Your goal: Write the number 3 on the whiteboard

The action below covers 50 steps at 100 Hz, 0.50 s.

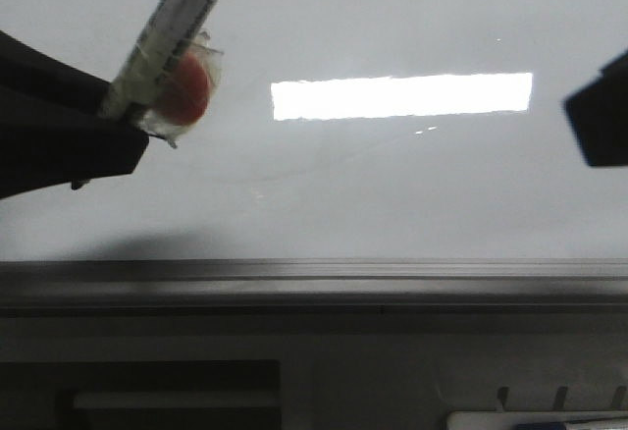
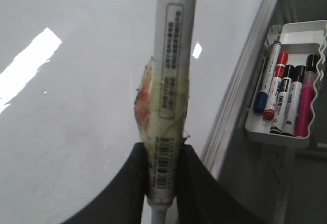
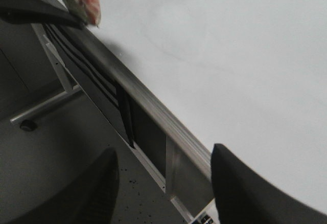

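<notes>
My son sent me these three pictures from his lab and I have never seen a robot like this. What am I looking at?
It is a two-armed robot facing a whiteboard. One picture looks forward at the board; the other two come from cameras on each wrist. The left gripper has its jaws shut on a marker wrapped in tape. The right gripper is open and holds nothing. No writing shows on the board, only a bright light reflection. A tray beside the board holds spare markers.

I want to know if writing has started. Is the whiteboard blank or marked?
Blank: the whiteboard shows only glare and faint smudges, no black strokes. The left tool holds the marker.
</notes>
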{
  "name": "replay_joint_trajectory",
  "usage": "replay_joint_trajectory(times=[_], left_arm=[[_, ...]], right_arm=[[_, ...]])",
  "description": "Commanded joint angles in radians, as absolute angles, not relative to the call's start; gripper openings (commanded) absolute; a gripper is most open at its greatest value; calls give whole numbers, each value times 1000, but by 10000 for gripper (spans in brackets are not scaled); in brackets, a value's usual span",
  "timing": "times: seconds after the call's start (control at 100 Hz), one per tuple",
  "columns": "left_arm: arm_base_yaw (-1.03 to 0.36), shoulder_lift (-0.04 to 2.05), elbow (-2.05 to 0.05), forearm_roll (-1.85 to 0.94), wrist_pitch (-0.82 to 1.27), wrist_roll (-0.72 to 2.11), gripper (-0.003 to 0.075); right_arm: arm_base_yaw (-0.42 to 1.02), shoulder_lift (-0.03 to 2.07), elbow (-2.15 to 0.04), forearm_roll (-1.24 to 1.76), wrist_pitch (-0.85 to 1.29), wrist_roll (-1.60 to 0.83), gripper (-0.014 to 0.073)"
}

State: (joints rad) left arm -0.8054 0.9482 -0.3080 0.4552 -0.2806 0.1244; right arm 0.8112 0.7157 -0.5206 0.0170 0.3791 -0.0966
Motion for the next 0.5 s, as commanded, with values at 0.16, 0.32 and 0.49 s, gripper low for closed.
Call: replay_joint_trajectory(times=[0.16, 0.32, 0.49], left_arm=[[-835, 1032, -332, 514, -412, 124, -20], [-835, 1114, -358, 514, -421, 124, -20], [-835, 1144, -379, 507, -450, 124, -20]], right_arm=[[860, 944, -731, -12, 330, -139, 363], [925, 1018, -782, -37, 336, -139, 360], [980, 1049, -798, -61, 335, -139, 347]])
